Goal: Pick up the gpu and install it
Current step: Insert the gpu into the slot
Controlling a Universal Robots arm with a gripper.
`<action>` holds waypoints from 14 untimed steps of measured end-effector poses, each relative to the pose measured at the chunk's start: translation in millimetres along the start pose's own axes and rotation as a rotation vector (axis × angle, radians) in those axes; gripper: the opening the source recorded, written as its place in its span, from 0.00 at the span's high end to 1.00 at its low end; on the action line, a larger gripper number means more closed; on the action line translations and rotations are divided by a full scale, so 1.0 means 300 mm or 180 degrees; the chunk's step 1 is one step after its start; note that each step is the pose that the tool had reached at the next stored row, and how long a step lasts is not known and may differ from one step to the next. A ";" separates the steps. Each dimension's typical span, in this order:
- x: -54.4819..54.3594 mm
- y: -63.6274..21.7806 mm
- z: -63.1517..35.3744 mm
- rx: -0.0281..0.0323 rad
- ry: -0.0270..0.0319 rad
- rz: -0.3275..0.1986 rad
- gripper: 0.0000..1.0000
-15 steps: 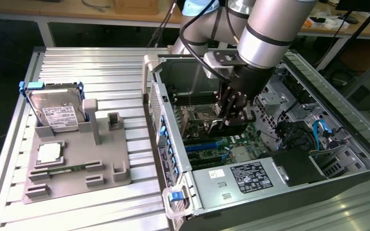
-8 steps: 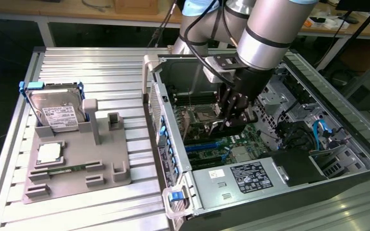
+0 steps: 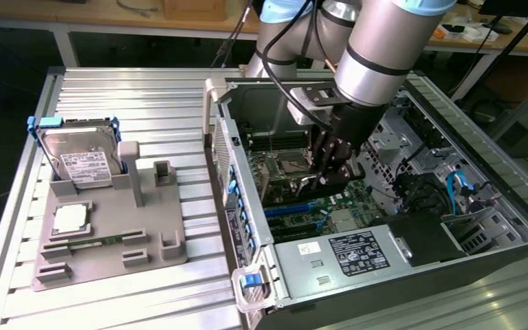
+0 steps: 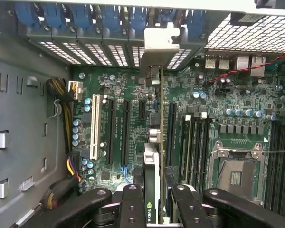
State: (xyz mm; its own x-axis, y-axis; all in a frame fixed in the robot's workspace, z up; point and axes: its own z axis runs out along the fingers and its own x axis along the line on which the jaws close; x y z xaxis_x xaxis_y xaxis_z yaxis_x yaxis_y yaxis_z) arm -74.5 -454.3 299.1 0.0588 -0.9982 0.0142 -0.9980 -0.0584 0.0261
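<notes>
My gripper [image 3: 330,168] is down inside the open computer case [image 3: 245,227], over the green motherboard [image 4: 114,95]. It is shut on the gpu [image 4: 152,156], which the wrist view shows edge-on as a thin upright card between the two black fingers [image 4: 131,199]. The card's silvery end bracket [image 4: 160,38] points toward the case's rear slot wall with the blue clips [image 4: 109,14]. Its lower edge runs along the motherboard between the long black expansion slots [image 4: 126,128]. I cannot tell whether it is seated in a slot. In the exterior view the gpu [image 3: 308,183] shows just under the fingers.
A grey holder tray [image 3: 108,234] lies on the slatted table at the exterior view's left, carrying a silver hard drive in a blue frame [image 3: 76,155], a processor chip [image 3: 69,218] and a green memory stick [image 3: 85,242]. The power supply [image 3: 356,251] and cables crowd the case.
</notes>
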 end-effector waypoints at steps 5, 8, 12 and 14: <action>-0.001 0.019 0.004 0.0000 0.0001 0.0000 0.73; -0.001 0.020 0.006 0.0000 0.0000 0.0000 0.73; -0.001 0.020 0.017 0.0000 0.0000 0.0000 0.73; -0.002 0.019 0.025 0.0000 0.0000 0.0006 0.73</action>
State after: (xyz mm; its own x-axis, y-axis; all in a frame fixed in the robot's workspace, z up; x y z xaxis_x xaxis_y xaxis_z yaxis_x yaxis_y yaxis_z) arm -80.5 -454.3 291.7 0.0570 -0.9983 0.0142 -0.9981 -0.0567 0.0260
